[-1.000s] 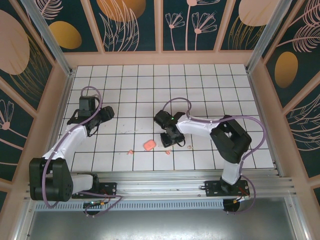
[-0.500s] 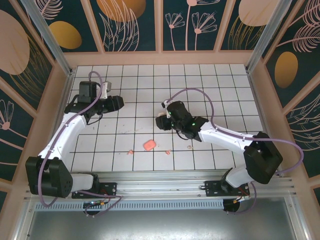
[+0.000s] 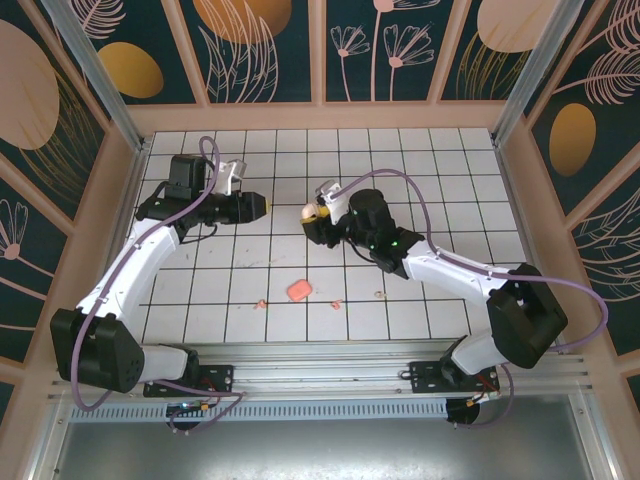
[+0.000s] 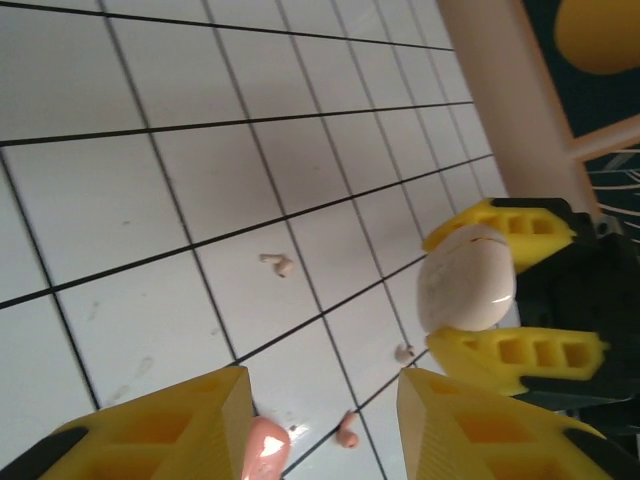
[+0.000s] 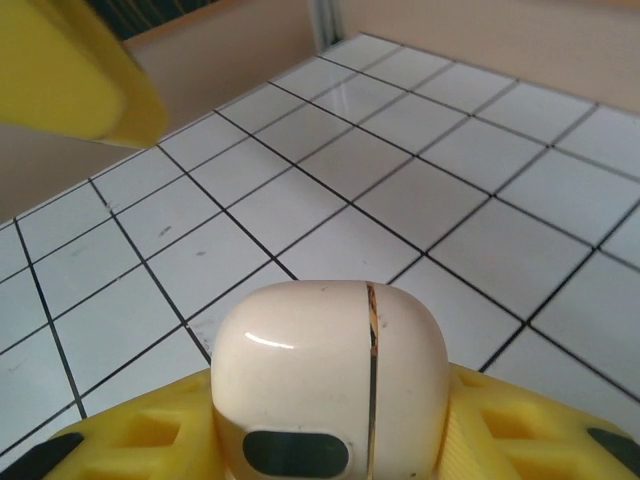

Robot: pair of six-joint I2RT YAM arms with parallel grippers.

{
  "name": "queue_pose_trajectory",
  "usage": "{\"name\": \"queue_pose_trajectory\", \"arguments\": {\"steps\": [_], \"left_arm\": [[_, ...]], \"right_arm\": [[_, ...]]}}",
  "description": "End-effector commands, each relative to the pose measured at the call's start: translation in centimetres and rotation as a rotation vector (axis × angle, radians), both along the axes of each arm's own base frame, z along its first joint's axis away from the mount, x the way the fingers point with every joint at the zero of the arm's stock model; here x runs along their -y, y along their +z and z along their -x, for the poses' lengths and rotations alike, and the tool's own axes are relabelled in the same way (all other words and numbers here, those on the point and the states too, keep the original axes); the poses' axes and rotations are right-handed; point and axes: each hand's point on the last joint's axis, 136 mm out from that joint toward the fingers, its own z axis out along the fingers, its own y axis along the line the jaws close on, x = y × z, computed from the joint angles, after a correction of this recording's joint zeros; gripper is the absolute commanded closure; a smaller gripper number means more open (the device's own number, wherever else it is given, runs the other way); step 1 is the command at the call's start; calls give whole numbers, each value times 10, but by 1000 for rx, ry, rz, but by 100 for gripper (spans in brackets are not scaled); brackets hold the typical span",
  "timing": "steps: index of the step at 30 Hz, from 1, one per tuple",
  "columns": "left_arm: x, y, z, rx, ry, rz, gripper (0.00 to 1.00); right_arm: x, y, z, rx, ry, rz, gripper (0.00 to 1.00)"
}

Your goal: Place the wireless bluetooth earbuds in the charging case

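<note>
My right gripper (image 3: 313, 213) clamps the cream charging case (image 5: 330, 390) above mid-table, my left gripper (image 3: 262, 207) faces it from the left, jaws spread, and pink earbuds (image 4: 279, 265) lie nearer.
</note>
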Motion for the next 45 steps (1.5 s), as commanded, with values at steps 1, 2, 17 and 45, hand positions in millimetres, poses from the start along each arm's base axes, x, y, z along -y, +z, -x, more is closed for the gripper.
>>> {"name": "queue_pose_trajectory", "arguments": {"steps": [1, 2, 17, 45], "left_arm": [[18, 30, 2, 54, -76, 116, 57], [19, 34, 2, 62, -82, 129, 56], [41, 48, 18, 62, -216, 197, 49], [32, 10, 9, 59, -224, 28, 85]], "right_arm": [[-10, 29, 3, 174, 107, 15, 63], [-11, 29, 2, 191, 115, 33, 63], [-40, 35, -4, 340, 223, 172, 62], [-59, 58, 0, 429, 209, 166, 44]]}}
